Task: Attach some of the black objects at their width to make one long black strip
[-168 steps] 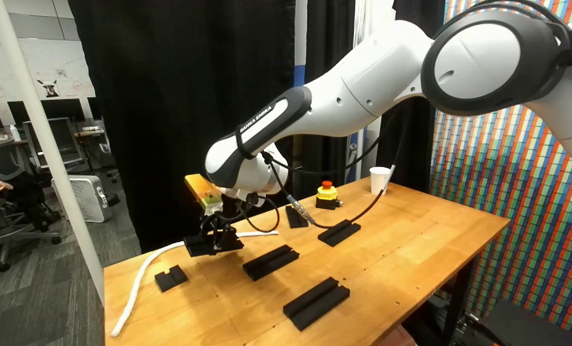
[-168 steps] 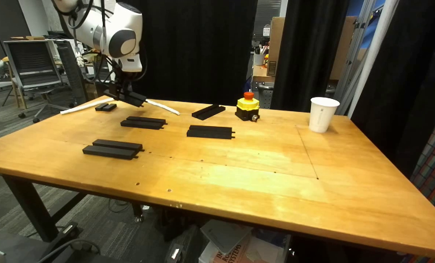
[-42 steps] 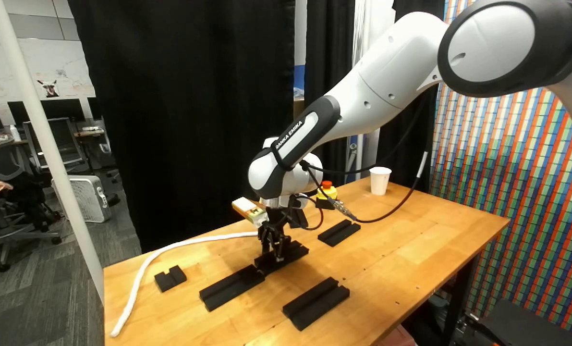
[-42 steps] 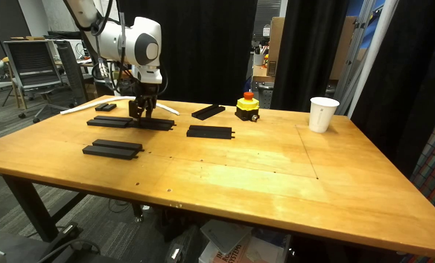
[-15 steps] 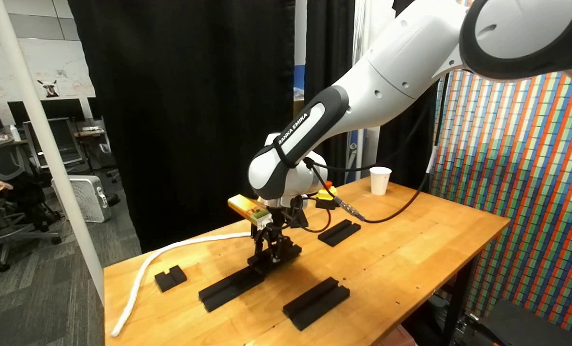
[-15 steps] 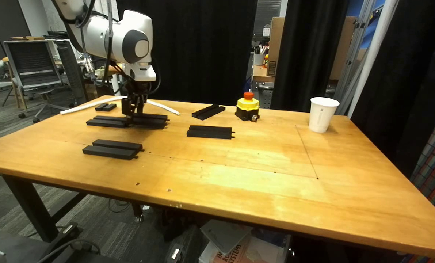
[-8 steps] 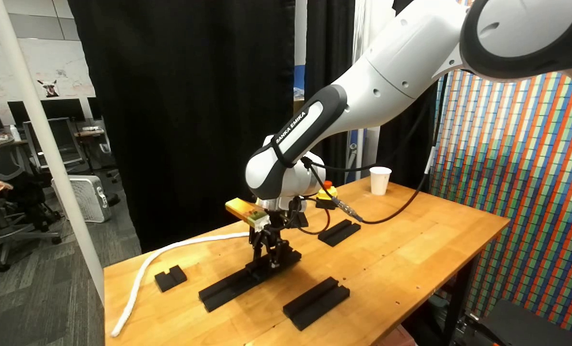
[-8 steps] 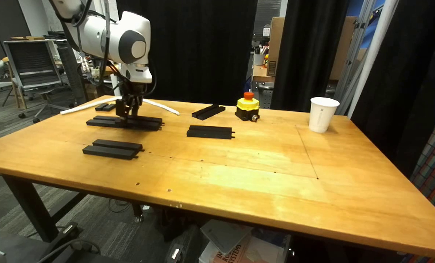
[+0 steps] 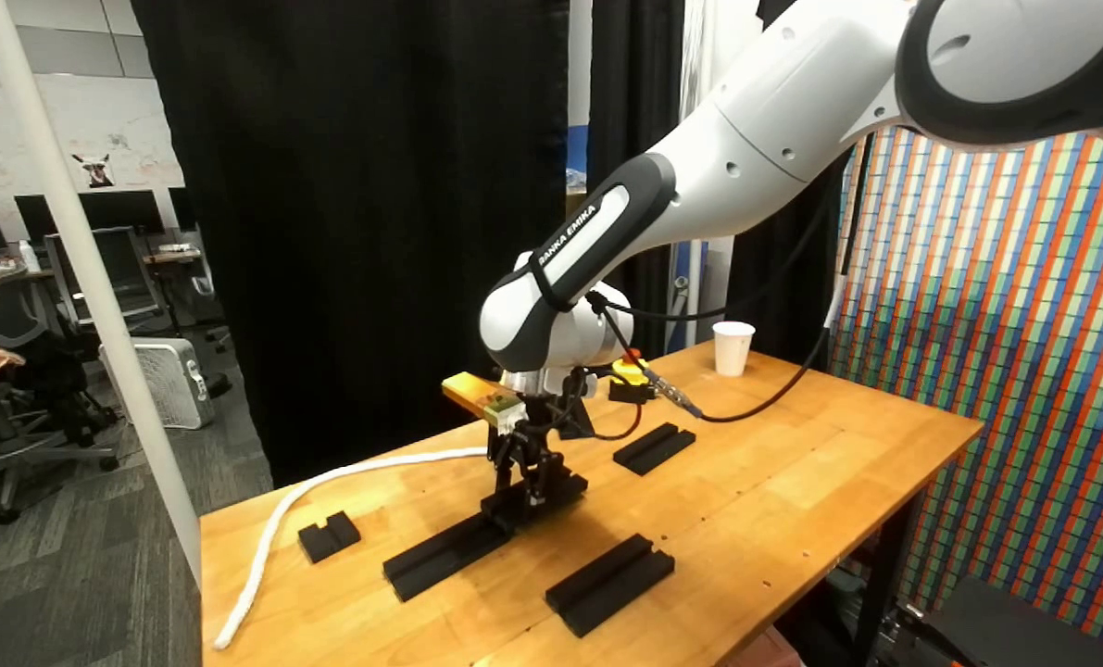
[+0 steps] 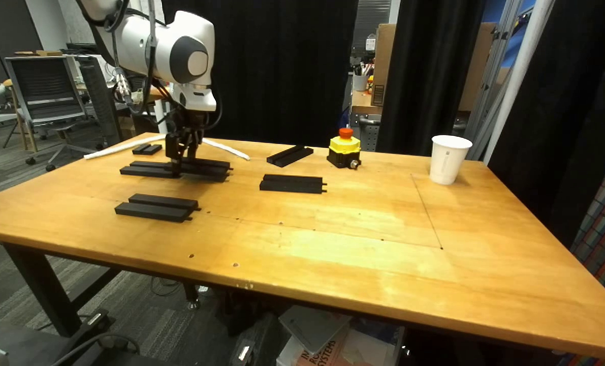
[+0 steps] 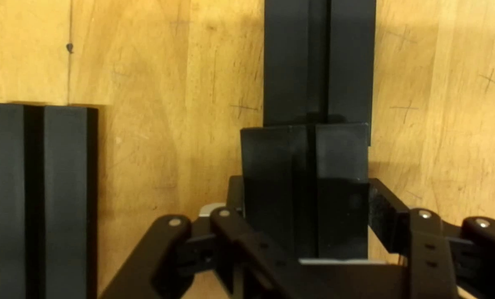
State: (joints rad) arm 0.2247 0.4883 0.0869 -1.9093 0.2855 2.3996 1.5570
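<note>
My gripper (image 11: 307, 199) is shut across the width of a grooved black bar (image 11: 341, 162), one finger at each long side. In the wrist view its far end overlaps the end of a second black bar (image 11: 289, 62) and sits slightly to the left of it. The second bar (image 9: 446, 556) lies flat on the table, and the two run nearly in line. A shadow under the held bar (image 10: 213, 163) suggests its free end is raised a little. Whether their ends interlock I cannot tell. More black bars lie nearby: one nearer the front (image 9: 610, 584), another to the right (image 10: 292, 184).
A further black bar (image 10: 289, 155) lies at the back, partly behind the arm in an exterior view. A short black block (image 9: 329, 535) and a white curved strip (image 9: 278, 519) are to the left. The red-topped yellow button (image 10: 345, 147) and a paper cup (image 10: 447, 160) stand farther right.
Over the last second the gripper and held bar dipped toward the lying bar, then rose and shifted slightly back. Eleven seconds ago the gripper held a bar farther left, over the white strip.
</note>
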